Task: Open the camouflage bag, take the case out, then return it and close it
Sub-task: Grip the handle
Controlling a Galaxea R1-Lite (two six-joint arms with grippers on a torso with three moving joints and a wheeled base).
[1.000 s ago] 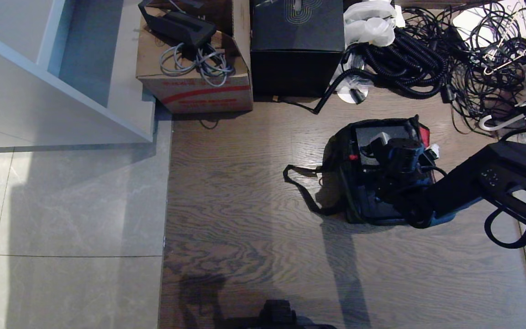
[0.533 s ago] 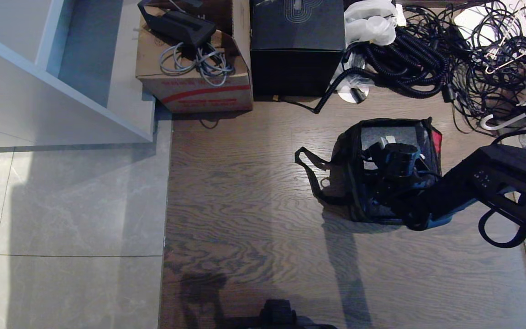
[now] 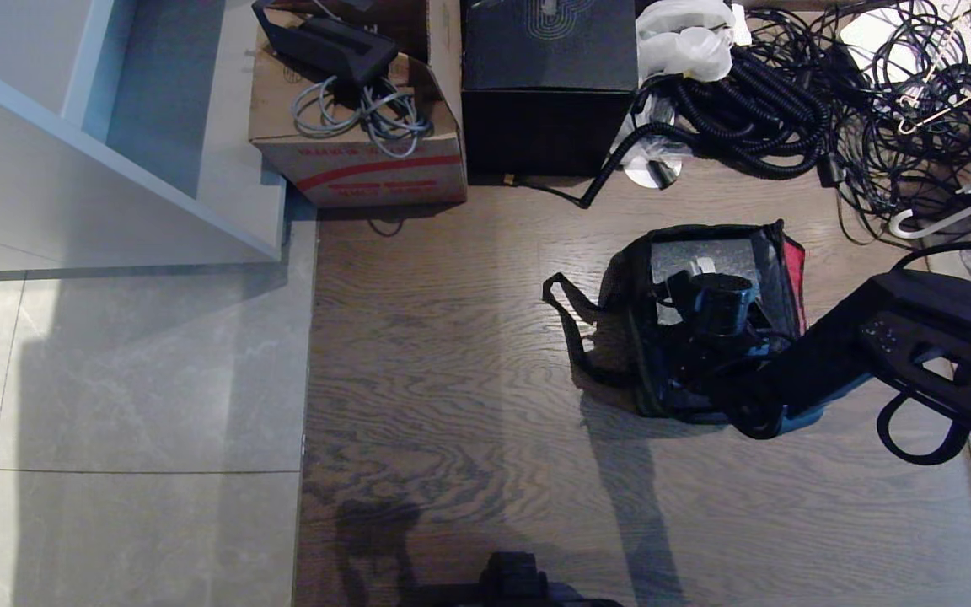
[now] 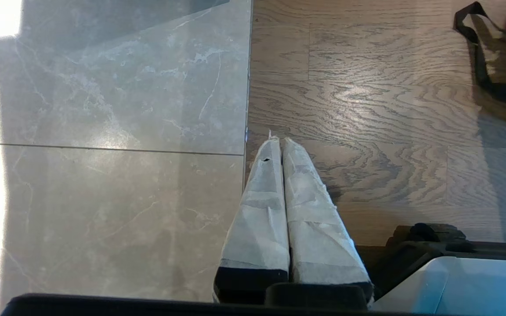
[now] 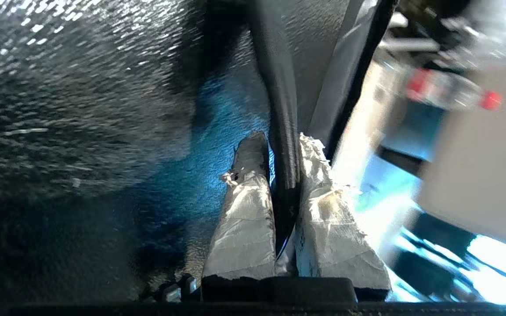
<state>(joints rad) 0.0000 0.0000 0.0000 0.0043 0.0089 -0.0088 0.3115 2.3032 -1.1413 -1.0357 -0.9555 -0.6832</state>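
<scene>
Since a second ago the right gripper (image 5: 284, 175) closed its jaws on the case's handle (image 5: 279, 109) inside the camouflage bag (image 3: 620, 295) on the floor; cable tangle (image 3: 789, 110) and black box (image 3: 546, 84) crowd behind. Left gripper (image 4: 281, 145) parked, jaws together.

The camouflage bag (image 3: 709, 316) stands open on the wooden floor (image 3: 452, 379) to my right, its shoulder strap (image 3: 570, 324) trailing off its left side. My right claw (image 5: 284, 175) reaches down inside it, fingers closed on the handle (image 5: 279, 109) of the case (image 5: 73, 101). Behind the bag sit a cube box (image 3: 546, 84), a cardboard box (image 3: 363, 143) to its left, and cables (image 3: 797, 101) to its right (a tangled heap). My left claw (image 4: 279, 145) hangs over the floor seam.
</scene>
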